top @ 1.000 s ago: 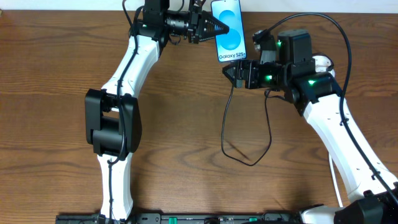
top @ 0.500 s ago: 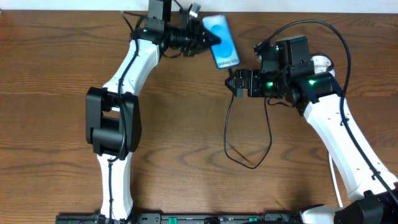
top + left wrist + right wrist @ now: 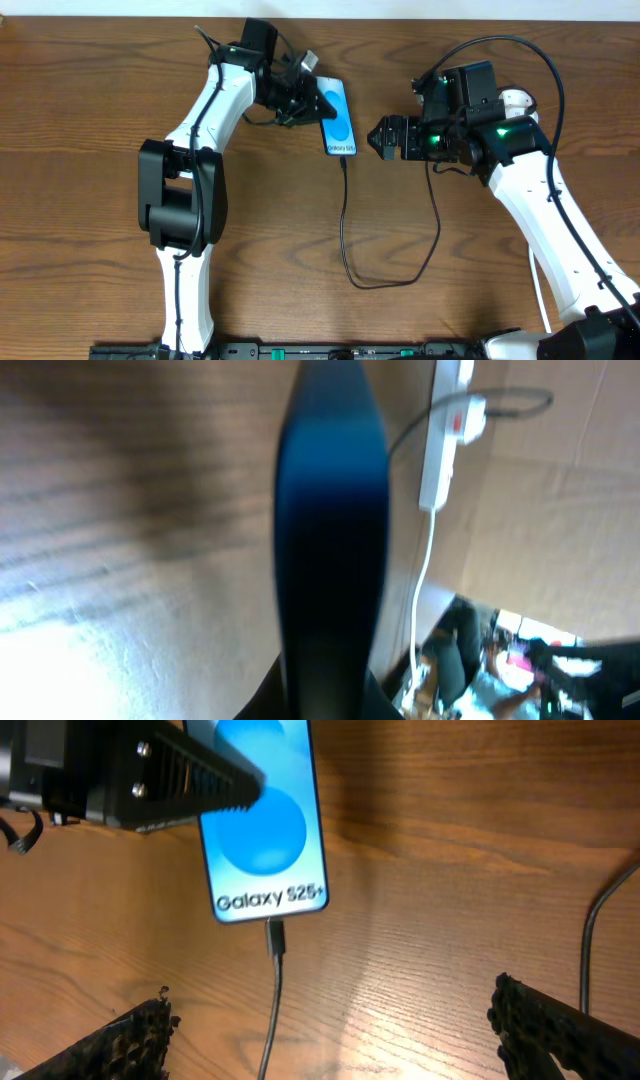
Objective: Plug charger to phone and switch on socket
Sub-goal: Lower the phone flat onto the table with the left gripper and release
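Observation:
The phone [image 3: 341, 126] shows its blue screen, tilted slightly, with my left gripper [image 3: 322, 103] shut on its upper part. In the left wrist view the phone [image 3: 330, 530] is a blurred dark edge between the fingers. The charger [image 3: 345, 225] is a thin black cable; its plug [image 3: 275, 938] sits in the phone's [image 3: 262, 830] foot. My right gripper [image 3: 381, 137] stands open just right of the phone, holding nothing; its fingertips [image 3: 135, 1038] flank the cable. The socket [image 3: 440, 450], a white strip with a red switch, lies farther off, mostly hidden behind the right arm overhead.
The cable loops across the middle of the wooden table [image 3: 90, 150] and rises behind the right arm. The socket's thick white cord [image 3: 425, 580] trails toward the table's edge. The left arm's base [image 3: 226, 351] stands at the bottom edge, left of centre.
The left gripper carried the phone down and leftward from the back edge. The right gripper opened a little wider and moved only slightly. The cable now hangs from the phone.

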Motion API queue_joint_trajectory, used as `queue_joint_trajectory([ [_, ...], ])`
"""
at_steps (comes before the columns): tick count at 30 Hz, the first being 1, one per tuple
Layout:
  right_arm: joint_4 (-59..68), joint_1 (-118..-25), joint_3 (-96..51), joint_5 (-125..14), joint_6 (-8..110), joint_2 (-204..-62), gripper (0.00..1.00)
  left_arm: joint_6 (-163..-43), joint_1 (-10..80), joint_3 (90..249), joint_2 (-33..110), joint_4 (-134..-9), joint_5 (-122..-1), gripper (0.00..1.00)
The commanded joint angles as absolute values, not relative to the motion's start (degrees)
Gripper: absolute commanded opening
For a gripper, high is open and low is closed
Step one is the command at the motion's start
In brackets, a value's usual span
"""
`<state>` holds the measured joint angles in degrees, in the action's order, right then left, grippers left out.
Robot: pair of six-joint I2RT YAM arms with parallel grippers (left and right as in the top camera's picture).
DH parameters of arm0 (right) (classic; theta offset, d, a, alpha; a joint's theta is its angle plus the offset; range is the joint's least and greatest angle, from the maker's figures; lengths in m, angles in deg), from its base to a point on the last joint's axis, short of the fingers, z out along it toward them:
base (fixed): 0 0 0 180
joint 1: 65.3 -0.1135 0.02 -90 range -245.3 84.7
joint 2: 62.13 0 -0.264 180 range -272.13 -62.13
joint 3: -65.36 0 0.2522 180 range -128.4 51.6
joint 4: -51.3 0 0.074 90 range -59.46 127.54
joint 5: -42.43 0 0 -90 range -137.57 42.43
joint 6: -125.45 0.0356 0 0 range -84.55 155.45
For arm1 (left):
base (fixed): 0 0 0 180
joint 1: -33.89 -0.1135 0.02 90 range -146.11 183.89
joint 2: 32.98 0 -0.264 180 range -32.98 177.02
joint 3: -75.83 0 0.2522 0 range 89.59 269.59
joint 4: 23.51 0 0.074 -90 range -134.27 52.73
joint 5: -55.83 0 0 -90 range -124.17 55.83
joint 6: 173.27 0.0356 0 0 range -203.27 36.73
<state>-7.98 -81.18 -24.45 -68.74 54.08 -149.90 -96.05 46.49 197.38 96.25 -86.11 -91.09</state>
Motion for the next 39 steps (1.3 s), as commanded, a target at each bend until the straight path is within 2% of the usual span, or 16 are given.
queue_joint_trajectory([
  [1,-8.4,-80.5,-25.5,-68.5,53.8,-149.8,0.99,-87.7,47.4,197.4,96.1,-88.7,-94.9,0.07],
  [7,-9.6,-80.5,-25.5,-68.5,53.8,-149.8,0.99,-87.5,49.9,196.0,96.1,-90.7,-84.2,0.07],
  [14,-10.4,-80.5,-25.5,-68.5,54.0,-149.8,0.99,-87.6,52.8,194.7,96.3,-91.1,-78.3,0.07],
  [39,-12.8,-80.5,-25.5,-68.7,54.0,-149.8,0.99,-88.2,52.9,192.8,99.8,-92.2,-78.0,0.07],
])
